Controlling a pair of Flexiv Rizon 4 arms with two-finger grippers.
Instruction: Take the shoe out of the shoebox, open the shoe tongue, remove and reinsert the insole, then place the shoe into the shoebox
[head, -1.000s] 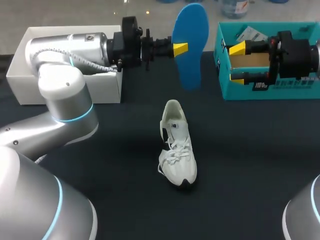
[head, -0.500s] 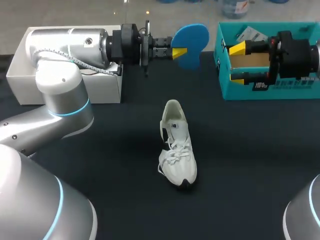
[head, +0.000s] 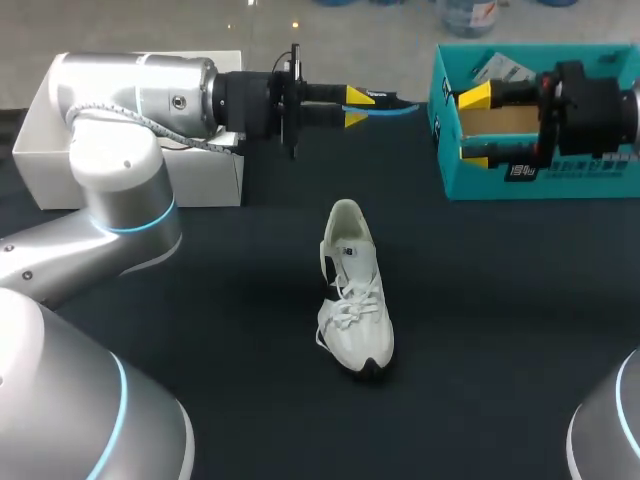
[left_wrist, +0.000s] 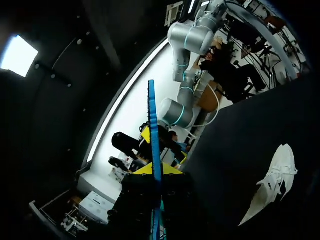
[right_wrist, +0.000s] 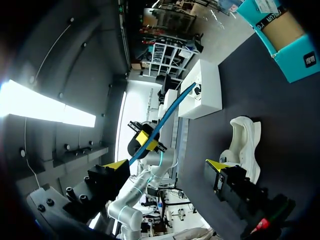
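Above the far side of the table (head: 500, 330) our left gripper (head: 357, 105) is clamped on the blue insole (head: 398, 108), tilted in the air. We judge it light, thin and bendy, so holding one side edge suits it. Our right gripper (head: 475, 127) has its fingers apart at the shoebox (head: 540, 182); the shoe (head: 352, 290) stands mid-table

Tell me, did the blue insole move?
Yes. The blue insole has turned in the left gripper from face-on to edge-on, its side edge now facing the teal shoebox.
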